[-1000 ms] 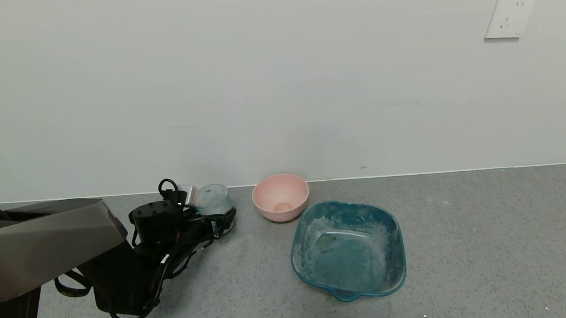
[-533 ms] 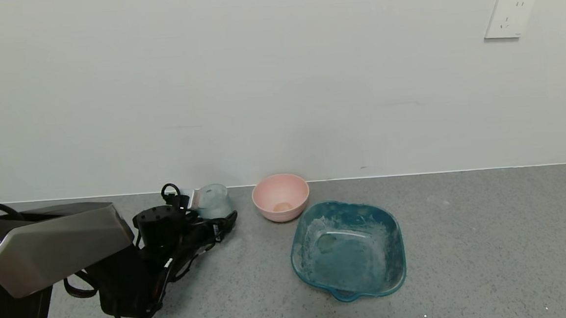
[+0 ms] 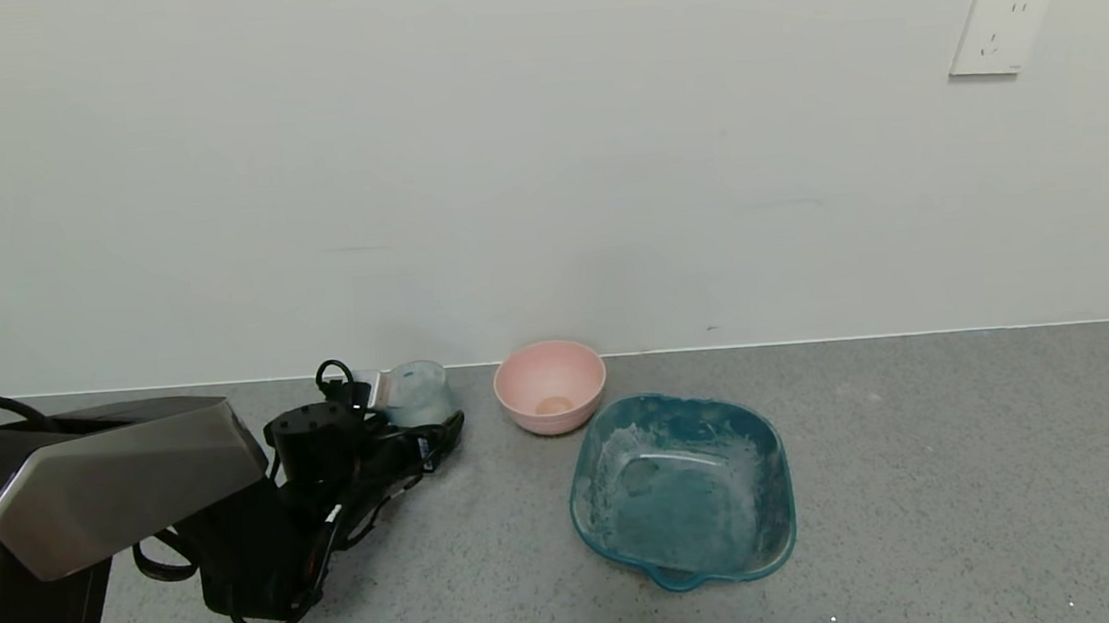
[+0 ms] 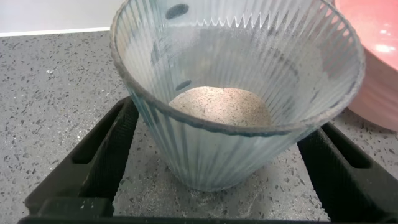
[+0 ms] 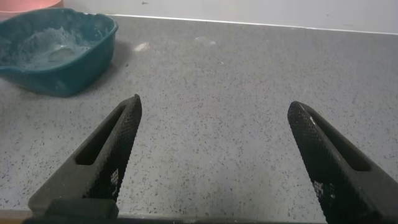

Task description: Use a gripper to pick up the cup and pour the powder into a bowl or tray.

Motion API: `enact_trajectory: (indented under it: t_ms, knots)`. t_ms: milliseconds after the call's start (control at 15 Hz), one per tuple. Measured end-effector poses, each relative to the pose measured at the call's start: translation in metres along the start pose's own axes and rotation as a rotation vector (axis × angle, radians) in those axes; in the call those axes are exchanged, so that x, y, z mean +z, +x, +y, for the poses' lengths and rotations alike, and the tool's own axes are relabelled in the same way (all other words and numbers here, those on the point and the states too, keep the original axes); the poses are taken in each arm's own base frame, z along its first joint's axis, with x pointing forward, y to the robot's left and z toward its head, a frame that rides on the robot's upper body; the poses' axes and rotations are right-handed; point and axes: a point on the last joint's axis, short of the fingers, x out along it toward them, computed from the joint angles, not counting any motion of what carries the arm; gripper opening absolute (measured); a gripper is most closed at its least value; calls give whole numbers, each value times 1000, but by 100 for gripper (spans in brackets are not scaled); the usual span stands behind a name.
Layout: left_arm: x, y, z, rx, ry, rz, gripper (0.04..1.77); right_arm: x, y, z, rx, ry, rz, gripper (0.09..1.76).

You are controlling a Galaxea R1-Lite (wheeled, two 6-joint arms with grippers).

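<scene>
The ribbed pale blue-green cup [image 3: 417, 390] stands upright on the grey table near the back wall, left of the pink bowl [image 3: 549, 386]. My left gripper [image 3: 418, 407] is open, with one black finger on each side of the cup's lower body. In the left wrist view the cup [image 4: 230, 149] fills the space between the fingers [image 4: 109, 146], and a small mound of whitish powder [image 4: 221, 106] lies in its bottom. The teal tray [image 3: 775, 491], dusted white, sits right of and nearer than the bowl. My right gripper [image 5: 214, 130] is open and empty above bare table.
The white wall runs close behind the cup and bowl, with a socket [image 3: 998, 30] high at the right. The bowl's edge [image 4: 376, 56] shows just beside the cup in the left wrist view. The tray [image 5: 93, 59] lies beyond my right gripper.
My left arm has shifted a little, its fingers staying almost still around the cup. The cup, bowl and tray have stayed in place.
</scene>
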Motion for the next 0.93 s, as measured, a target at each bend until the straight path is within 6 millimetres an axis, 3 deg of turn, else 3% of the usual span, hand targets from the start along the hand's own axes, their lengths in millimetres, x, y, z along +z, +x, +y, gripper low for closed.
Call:
enact_trajectory:
  t_ms: [133,200,333,933]
  knots:
    - [0,0,0,0,-1,-1,164,0,0,0,0,0,0,171]
    - [0,1,0,0,0,-1,147,0,0,0,0,0,0,171]
    - [0,1,0,1,1,-1,131,0,0,0,0,0,0,171]
    - [0,1,0,15,0,4,128,0,0,0,0,0,0,171]
